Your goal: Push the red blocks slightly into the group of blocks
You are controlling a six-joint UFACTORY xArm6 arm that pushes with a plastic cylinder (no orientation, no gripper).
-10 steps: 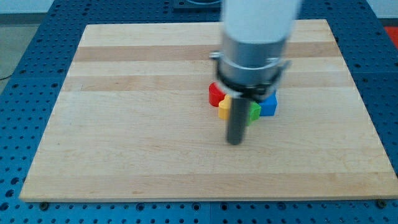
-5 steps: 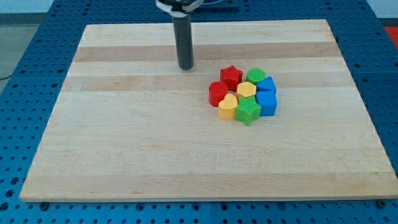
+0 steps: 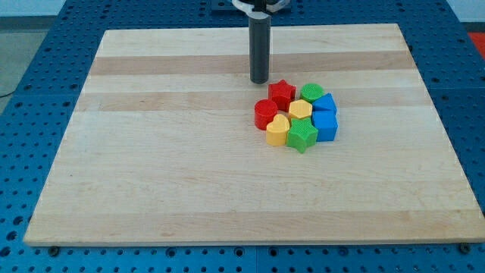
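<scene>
Right, camera view, the only one: rod comes down upright from the view's top, my tip (image 3: 260,80) on the board w/ nothing held or touched, just up-left of the red star block (image 3: 282,93), near it but apart. Red round block (image 3: 264,114) sits below-left of the star, at the cluster's left edge; both reds touch the group. Wooden board (image 3: 151,167) has pale and darker grain bands, lying on a blue perforated table (image 3: 23,114). Rest of cluster, packed tight: green round block (image 3: 311,92), yellow hexagon block (image 3: 300,109), yellow heart block (image 3: 277,130), green star block (image 3: 301,135), two blue blocks (image 3: 325,117) on the view's right, shapes unclear. Nothing between tip & red star.
</scene>
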